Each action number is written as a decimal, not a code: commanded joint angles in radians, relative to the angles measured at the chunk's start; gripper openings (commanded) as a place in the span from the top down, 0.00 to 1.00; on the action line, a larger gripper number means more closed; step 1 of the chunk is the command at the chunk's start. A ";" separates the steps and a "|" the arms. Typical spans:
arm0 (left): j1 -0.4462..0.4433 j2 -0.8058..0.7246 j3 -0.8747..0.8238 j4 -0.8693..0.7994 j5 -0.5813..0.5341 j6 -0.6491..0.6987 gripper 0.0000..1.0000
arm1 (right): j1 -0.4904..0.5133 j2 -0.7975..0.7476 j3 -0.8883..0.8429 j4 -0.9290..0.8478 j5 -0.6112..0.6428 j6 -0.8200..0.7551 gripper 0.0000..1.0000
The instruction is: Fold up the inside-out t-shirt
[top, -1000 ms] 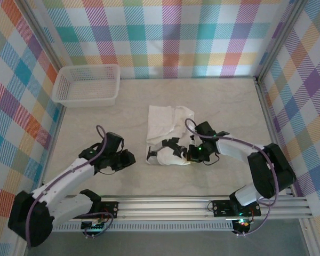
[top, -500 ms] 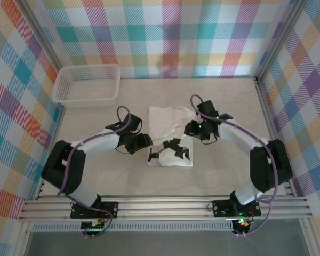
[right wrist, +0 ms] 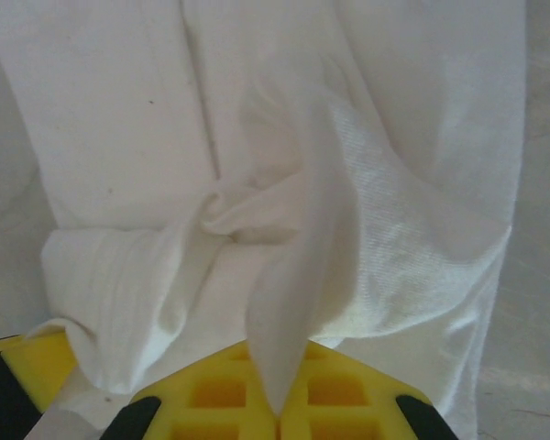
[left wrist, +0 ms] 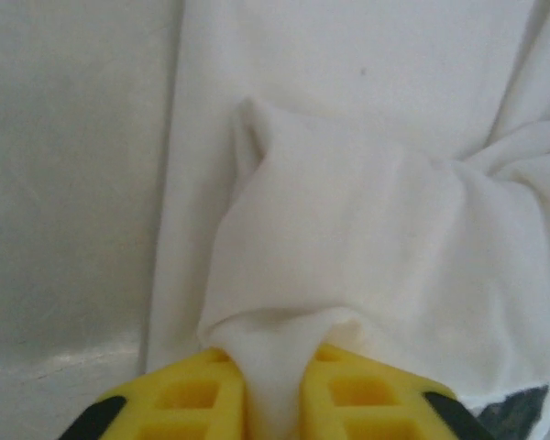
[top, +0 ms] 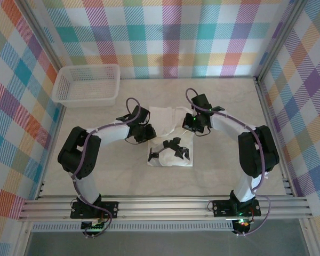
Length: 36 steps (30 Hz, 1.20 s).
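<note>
Left claw [left wrist: 273, 390] and right claw [right wrist: 277, 403] now both pinch folds at the far half of the thin white black-printed t-shirt [top: 165, 118], having closed in from beside it. It lies crumpled mid-surface [top: 229, 170], print end toward the near edge.

I work over a pale marbled tabletop [top: 96, 170]. A white plastic mesh basket [top: 87, 84] sits upright in its far left corner. Near the middle lies a white thin-fabric t-shirt [top: 162, 118], rumpled and partly bunched, with a black print [top: 173, 151] showing at its near end. The two lie well apart.
</note>
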 commanded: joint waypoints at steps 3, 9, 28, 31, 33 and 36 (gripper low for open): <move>0.001 -0.042 0.055 -0.049 0.022 0.022 0.91 | -0.072 -0.030 0.038 0.024 -0.123 0.084 1.00; 0.044 0.040 0.227 -0.106 0.004 0.017 0.98 | -0.159 0.053 0.117 0.080 -0.186 0.129 1.00; 0.205 0.511 0.812 -0.142 0.078 0.001 0.66 | -0.257 0.464 0.594 0.068 -0.286 0.069 0.63; 0.233 0.530 0.887 -0.197 0.073 0.006 0.61 | -0.280 0.479 0.678 0.018 -0.275 0.049 0.55; 0.251 0.506 0.868 -0.207 0.069 0.008 0.56 | -0.293 0.469 0.694 -0.016 -0.259 -0.001 0.52; 0.258 0.432 0.767 -0.190 0.045 0.037 0.42 | -0.293 0.434 0.640 -0.046 -0.171 -0.097 0.45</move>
